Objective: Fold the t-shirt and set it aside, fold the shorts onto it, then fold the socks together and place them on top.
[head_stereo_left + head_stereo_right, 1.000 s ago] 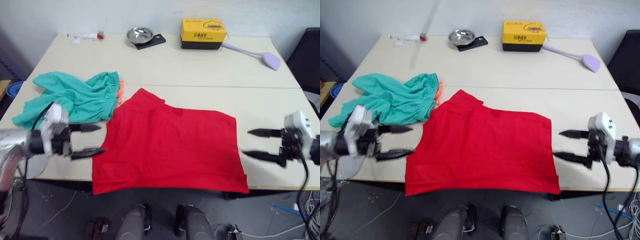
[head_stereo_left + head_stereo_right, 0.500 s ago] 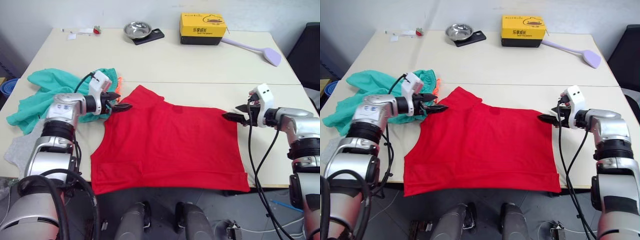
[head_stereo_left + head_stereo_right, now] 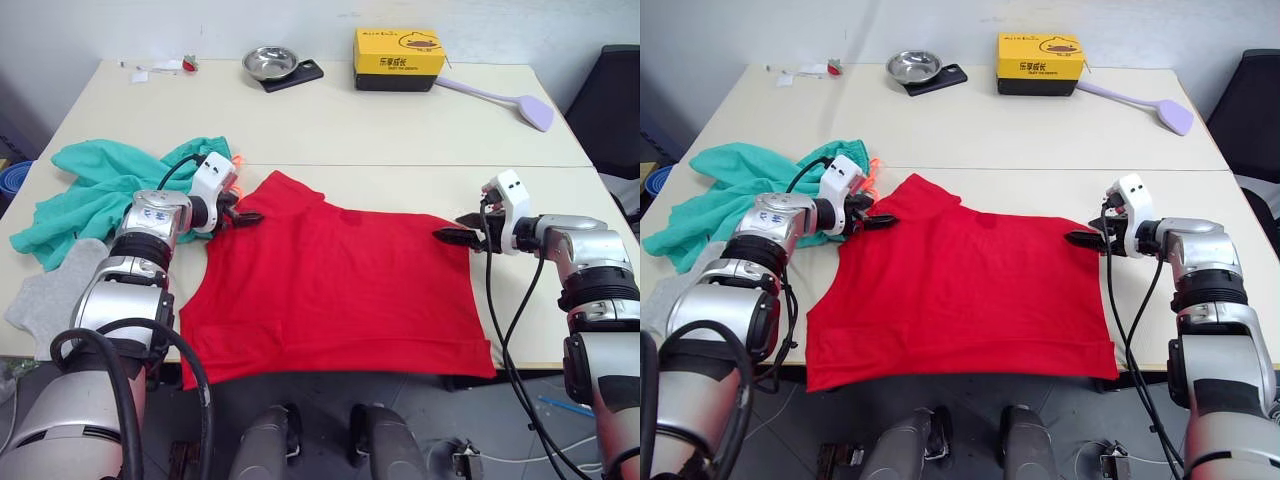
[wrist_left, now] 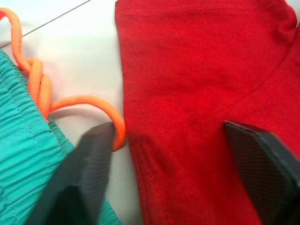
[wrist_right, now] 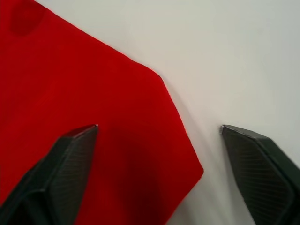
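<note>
Left eye view: a pale table point(image 3: 400, 140) holds the t-shirt point(image 3: 340, 290), spread mostly flat near the front edge, its lower hem reaching that edge. The left gripper point(image 3: 243, 216) sits at the shirt's far left corner, beside the shoulder. The right gripper point(image 3: 450, 236) sits at the shirt's far right corner. The shorts point(image 3: 110, 190) lie bunched on the robot's left, just beside the shirt. The socks point(image 3: 45, 300) lie at the table's front left, near the edge, partly behind the left arm. Along the far side stand a metal bowl point(image 3: 269, 63) on a dark flat object, a yellow box point(image 3: 398, 58) and a lilac paddle-shaped tool point(image 3: 505, 98).

Right eye view: the same layout. The left gripper's tips rest over the shirt's shoulder edge, next to the orange drawstring point(image 3: 873, 170) of the shorts.

Left wrist view: the two black fingers point(image 4: 89, 168) stand spread apart, straddling the shirt's hemmed side edge. One finger is over the table and touches a loop of the orange drawstring; the other is over red cloth. The gathered teal waistband shows at the side.

Right wrist view: the two black fingers point(image 5: 70, 159) are held wide apart around the shirt's corner, one over red cloth, the other over bare table. They grip nothing.
</note>
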You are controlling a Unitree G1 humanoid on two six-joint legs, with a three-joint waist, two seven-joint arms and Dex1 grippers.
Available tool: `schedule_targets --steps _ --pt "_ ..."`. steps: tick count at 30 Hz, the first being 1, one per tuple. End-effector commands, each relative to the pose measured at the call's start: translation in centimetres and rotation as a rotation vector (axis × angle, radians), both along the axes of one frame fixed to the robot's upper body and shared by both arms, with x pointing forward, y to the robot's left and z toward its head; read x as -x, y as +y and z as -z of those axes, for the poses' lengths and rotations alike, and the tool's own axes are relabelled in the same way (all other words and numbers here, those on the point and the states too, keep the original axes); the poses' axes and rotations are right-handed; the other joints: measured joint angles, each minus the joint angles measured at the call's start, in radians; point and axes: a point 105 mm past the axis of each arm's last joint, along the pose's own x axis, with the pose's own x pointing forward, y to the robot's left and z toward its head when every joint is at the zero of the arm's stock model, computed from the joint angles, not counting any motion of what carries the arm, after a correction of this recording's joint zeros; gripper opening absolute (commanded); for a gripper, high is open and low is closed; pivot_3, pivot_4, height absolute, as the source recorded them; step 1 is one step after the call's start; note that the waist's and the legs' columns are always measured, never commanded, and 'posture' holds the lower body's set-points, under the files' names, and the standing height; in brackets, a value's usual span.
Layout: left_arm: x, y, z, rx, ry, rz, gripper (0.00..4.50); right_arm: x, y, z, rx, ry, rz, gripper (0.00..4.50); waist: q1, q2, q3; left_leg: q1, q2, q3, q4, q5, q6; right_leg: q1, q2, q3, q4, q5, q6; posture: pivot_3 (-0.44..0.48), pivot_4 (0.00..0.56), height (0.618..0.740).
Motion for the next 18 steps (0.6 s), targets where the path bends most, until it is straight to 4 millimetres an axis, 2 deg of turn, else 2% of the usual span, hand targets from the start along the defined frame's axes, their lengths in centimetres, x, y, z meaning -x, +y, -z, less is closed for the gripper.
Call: schedule_targets --steps 1,4,8,9,13,18 --pt "0.1 -0.3 0.2 0.025 0.014 0.006 2.58 0.0 -0.4 -0.7 -0.015 -0.038 0.009 2.79 0.000 0.000 0.000 0.000 0.000 0.000 0.000 0.000 0.000 0.000 0.000 0.000 0.000 0.000 0.000 0.000 0.150 0.740" --pt "0.0 -0.2 0.0 0.040 -0.011 0.003 1.57 -0.1 -0.6 -0.9 -0.010 -0.064 0.014 1.71 0.000 0.000 0.000 0.000 0.000 0.000 0.000 0.000 0.000 0.000 0.000 0.000 0.000 0.000 0.000 0.000 0.150 0.740" --pt "-0.3 -0.5 -1.7 0.142 -0.107 0.013 0.24 -0.3 -1.2 -1.7 -0.008 -0.122 0.032 0.23 -0.001 0.000 0.000 0.000 0.000 0.000 0.000 0.000 0.000 0.000 -0.001 0.000 0.001 0.000 0.000 0.000 0.150 0.740" --pt "-0.4 -0.6 -2.3 0.172 -0.132 0.017 0.03 -0.3 -1.3 -1.9 -0.011 -0.132 0.031 0.01 -0.001 0.000 0.000 0.000 0.000 0.000 0.001 0.000 0.000 0.000 -0.001 0.000 0.001 0.000 0.000 0.000 0.150 0.740" --pt "-0.1 -0.7 -3.4 0.215 -0.186 0.064 0.03 0.0 -1.6 -2.6 -0.023 -0.172 0.019 0.01 0.000 0.000 0.000 0.000 0.000 0.000 0.001 0.000 0.000 0.000 0.000 0.000 0.001 0.000 0.000 0.000 0.150 0.740" --pt "0.6 0.0 -3.5 0.237 -0.191 0.112 0.03 0.7 -2.2 -2.8 -0.028 -0.187 0.012 0.01 0.000 0.000 0.000 0.000 0.000 0.000 0.001 0.000 0.000 0.000 0.001 0.000 0.001 0.000 0.000 0.000 0.150 0.740"
